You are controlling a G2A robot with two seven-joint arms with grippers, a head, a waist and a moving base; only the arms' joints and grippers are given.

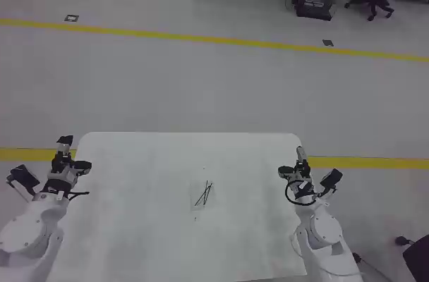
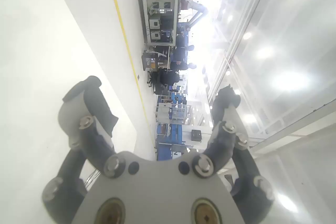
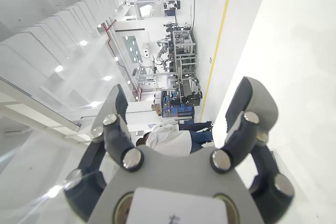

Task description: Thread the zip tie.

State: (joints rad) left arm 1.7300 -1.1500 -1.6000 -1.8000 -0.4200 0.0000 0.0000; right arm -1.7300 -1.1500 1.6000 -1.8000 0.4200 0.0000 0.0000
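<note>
The left tool was closest to its wrist cam: dark-padded fingers spread wide apart, nothing btwn them, pointing out along the counter edge toward the room beyond. The right tool was the same, wide open and empty, w/ the counter surface running alongside one finger.

In the top view the left tool hung at the counter's left edge near the far left corner. The right tool hung at the right edge near the far right corner. The two were well apart, w/ the whole counter width btwn them.

The zip tie lay flat approx. mid-counter, a bit right of centre. It was nearer the right tool than the left, and nearer the robot than either. It read as thin dark strands crossing in a narrow X, poss. two ties rather than one; too fine to tell. Neither tool touched it. A tiny dark speck sat on the counter just robot-side of the tie.

A yellow floor stripe ran under the counter, showing at its left and right sides just robot-side of the far edge. A second stripe lay farther out across the grey floor.
</note>
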